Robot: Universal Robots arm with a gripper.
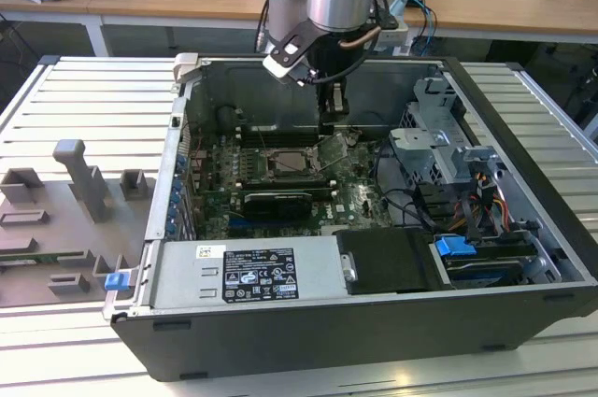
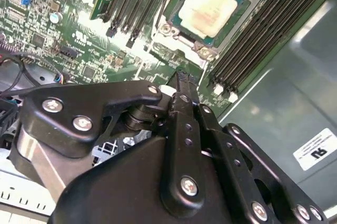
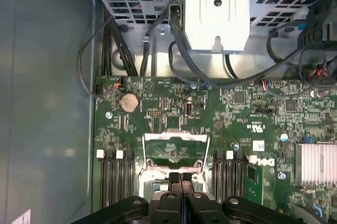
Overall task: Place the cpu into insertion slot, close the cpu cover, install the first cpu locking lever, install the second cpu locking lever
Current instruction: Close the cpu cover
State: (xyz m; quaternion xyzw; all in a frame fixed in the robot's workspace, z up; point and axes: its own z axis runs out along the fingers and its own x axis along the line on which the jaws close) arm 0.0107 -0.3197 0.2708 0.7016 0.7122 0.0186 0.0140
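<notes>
In the exterior view the arm reaches down into the open computer case [image 1: 374, 341] on the slatted worktop [image 1: 84, 98]. The gripper [image 1: 333, 128] hangs just above the cpu cover [image 1: 335, 148]. The cover stands tilted up at the exterior view's right edge of the insertion slot [image 1: 288, 163], so it is not yet closed. The main hazard, as I judge it, is a push that lands off the thin frame. The tip could then skid off the metal and strike the motherboard [image 1: 360, 201] around the socket.

In the second wrist view the cpu [image 2: 208, 5] lies flat in the slot, pale face up, inside the silvery rim. The tip of the jaws sits near one corner of the socket, apart from the chip. Long black memory slots [image 2: 263, 29] run just beside the rim, so a sideways drift could bring the jaws against them. Whether the chip sits fully level cannot be told. If it does not, pressing the cover down could load it unevenly against the contacts beneath.

In the first wrist view the jaws are pressed together with nothing between them, close to the foot of the raised cover, whose window shows green board. Such a narrow contact could let the hinged frame slip aside or spring back up. The grey cables [image 3: 184, 71] hang well apart from this work.
</notes>
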